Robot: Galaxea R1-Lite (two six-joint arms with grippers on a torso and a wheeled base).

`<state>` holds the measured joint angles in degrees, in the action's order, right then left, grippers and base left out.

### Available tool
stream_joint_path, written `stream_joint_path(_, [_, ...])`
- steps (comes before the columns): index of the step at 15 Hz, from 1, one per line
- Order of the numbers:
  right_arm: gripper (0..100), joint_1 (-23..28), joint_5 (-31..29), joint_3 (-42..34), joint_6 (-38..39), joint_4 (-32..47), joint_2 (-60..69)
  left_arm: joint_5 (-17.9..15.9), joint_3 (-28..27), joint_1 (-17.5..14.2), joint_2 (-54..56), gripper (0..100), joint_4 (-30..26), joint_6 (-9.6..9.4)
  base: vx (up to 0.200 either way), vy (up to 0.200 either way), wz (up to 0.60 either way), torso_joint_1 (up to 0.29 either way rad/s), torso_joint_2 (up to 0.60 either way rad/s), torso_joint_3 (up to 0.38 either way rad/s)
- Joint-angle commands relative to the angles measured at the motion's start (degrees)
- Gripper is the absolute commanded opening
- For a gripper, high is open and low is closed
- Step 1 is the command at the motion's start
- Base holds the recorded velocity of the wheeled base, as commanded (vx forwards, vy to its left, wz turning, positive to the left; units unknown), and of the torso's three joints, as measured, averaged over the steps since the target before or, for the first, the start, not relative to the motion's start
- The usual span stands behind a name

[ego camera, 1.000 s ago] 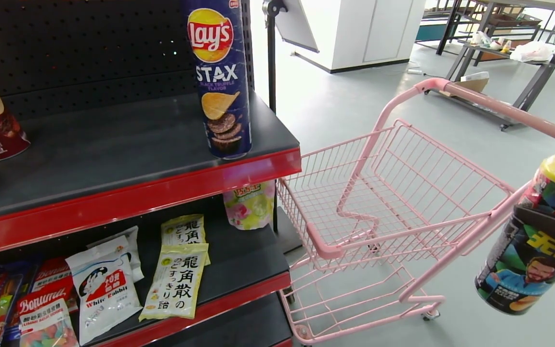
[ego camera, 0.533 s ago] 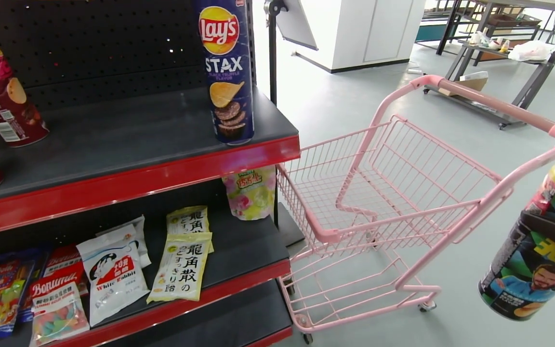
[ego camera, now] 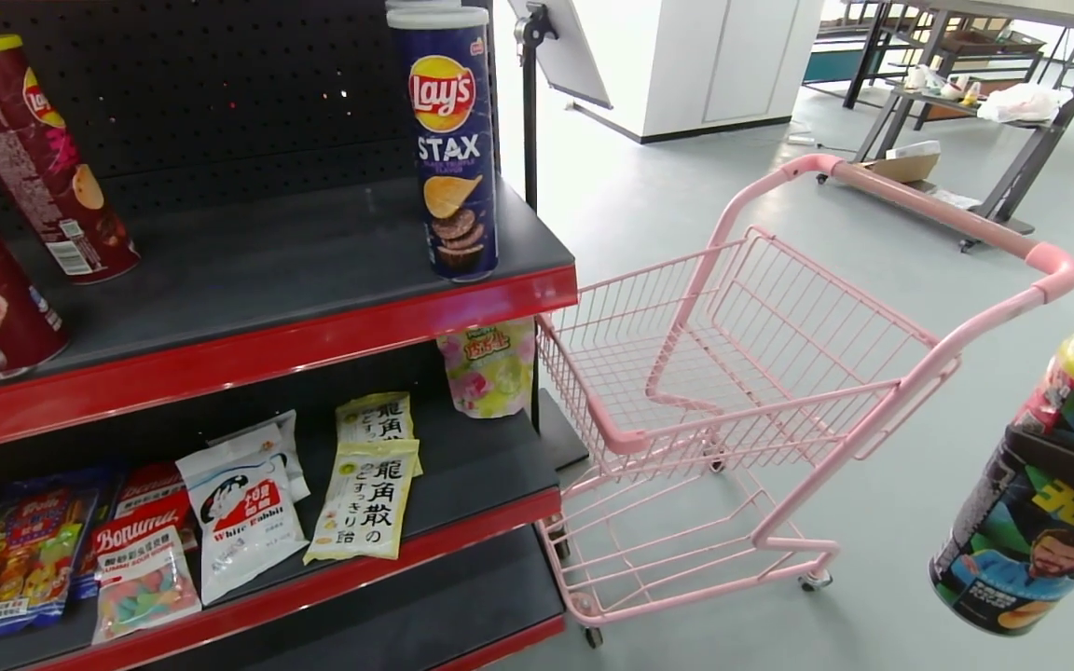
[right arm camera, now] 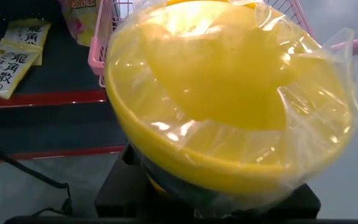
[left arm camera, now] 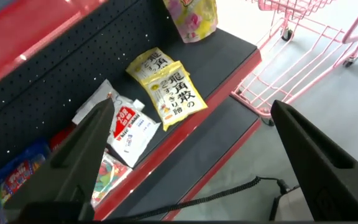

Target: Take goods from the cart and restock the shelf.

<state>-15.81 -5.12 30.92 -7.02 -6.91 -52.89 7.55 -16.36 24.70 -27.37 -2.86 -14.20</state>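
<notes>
- right tool (ego camera: 1070, 455) pinches the chip can (ego camera: 1036, 503) around its upper body, just under the yellow lid (right arm camera: 229, 93); the fingers are mostly hidden behind the can, so the grip reads as closed on it from the black clamp band alone
- chip can hangs in the air, tilted a little, lid end up; it sits to the right of the cart (ego camera: 779, 308), beside the handle end, well apart from the shelf (ego camera: 267, 270)
- left tool (left arm camera: 192, 109) is spread wide with nothing between its fingers (left arm camera: 73, 168); it hovers in front of the lower shelf level, above the snack bags
- cart is pink wire, parked just beside the shelf's right end, on the grey floor (ego camera: 649, 196)
- top level of the shelf carries an upright blue can (ego camera: 451, 149) at its right front corner; two maroon cans (ego camera: 43, 158) stand at the left
- lower level holds flat yellow packets (ego camera: 364, 499), a white bag (ego camera: 243, 522) beside them, and a pink-green pouch (ego camera: 490, 368) standing at the right end
</notes>
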Motion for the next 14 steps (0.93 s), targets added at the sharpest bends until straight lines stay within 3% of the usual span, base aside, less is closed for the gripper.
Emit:
stream_joint_path(1, [0, 0.0, 0.0, -0.2, -0.1, 0.1, -0.1, 0.0, 0.1, 0.0, 0.0, 100, -0.1, -0.04, 0.0, 0.0, 0.0, 0.163, -0.5, -0.305])
stream_joint_path(12, [0, 0.0, -0.1, 0.1, -1.1, 0.0, -0.7, 0.0, 0.0, 0.0, 0.1, 100, 0.0, -0.21, 0.0, 0.0, 0.0, 0.209, -0.53, -0.321])
stream_joint_path(14, [0, 0.0, -0.2, 0.0, -1.2, 0.0, -0.7, 0.0, -0.1, 0.0, 0.2, 100, 0.1, -0.3, 0.0, 0.0, 0.6, 0.032, -0.06, -0.039])
